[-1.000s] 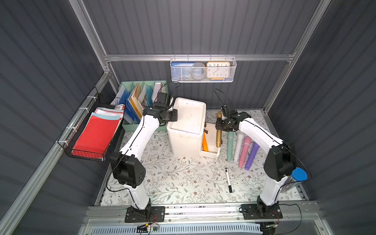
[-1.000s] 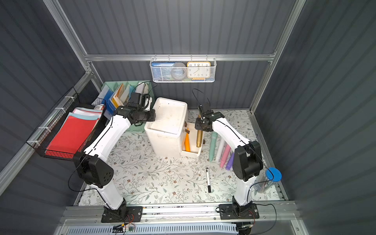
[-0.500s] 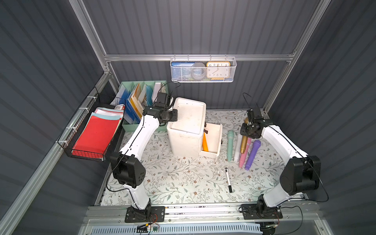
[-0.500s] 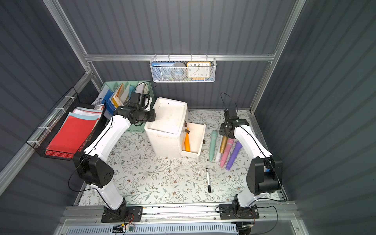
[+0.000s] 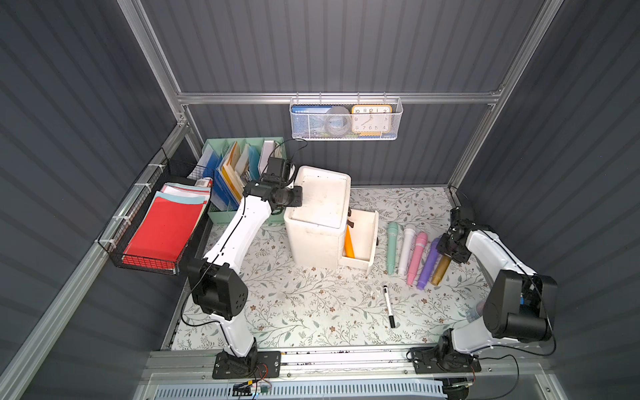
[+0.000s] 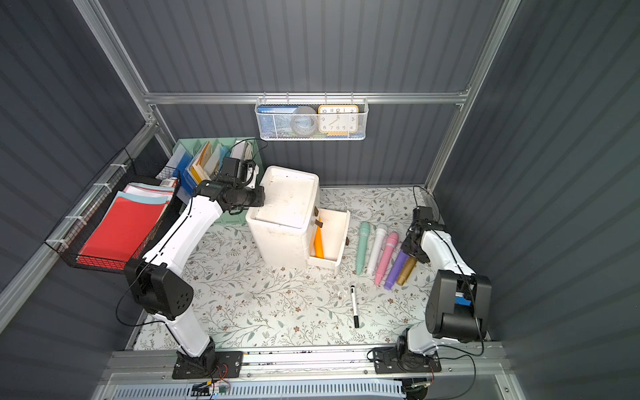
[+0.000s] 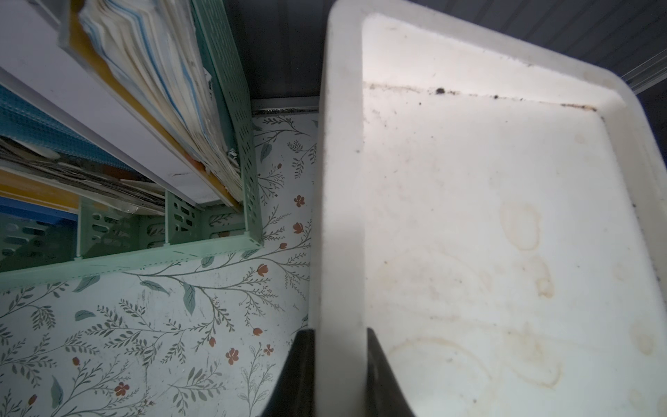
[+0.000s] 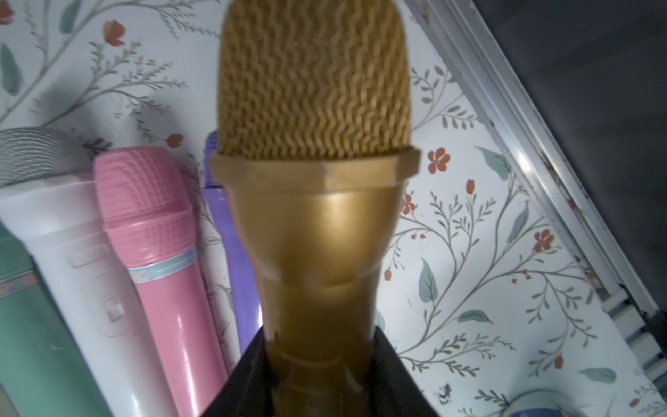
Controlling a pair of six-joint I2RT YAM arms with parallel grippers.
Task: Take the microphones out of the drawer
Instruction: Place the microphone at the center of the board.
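A gold microphone (image 5: pixel 440 272) (image 8: pixel 314 144) sits in my right gripper (image 5: pixel 450 247) (image 8: pixel 319 361), which is shut on its handle. It hangs low at the right end of a row on the mat: green (image 5: pixel 392 247), white (image 5: pixel 406 249), pink (image 5: pixel 416 256) and purple (image 5: pixel 428 265) microphones. Whether it touches the mat I cannot tell. The white drawer (image 5: pixel 374 235) stands pulled open, with an orange object (image 5: pixel 348 244) inside. My left gripper (image 5: pixel 298 197) (image 7: pixel 339 335) is shut on the top rim of the white drawer unit (image 5: pixel 320 201).
A black marker (image 5: pixel 388 306) lies on the mat in front of the row. Behind the left arm stands a green file organiser (image 5: pixel 242 166), and to the left of it is a wire tray of red folders (image 5: pixel 162 228). A wire basket with a clock (image 5: pixel 346 119) hangs on the back wall.
My right arm has swung from the drawer to the right with the gold microphone and lowered it beside the purple one. The left arm has not moved.
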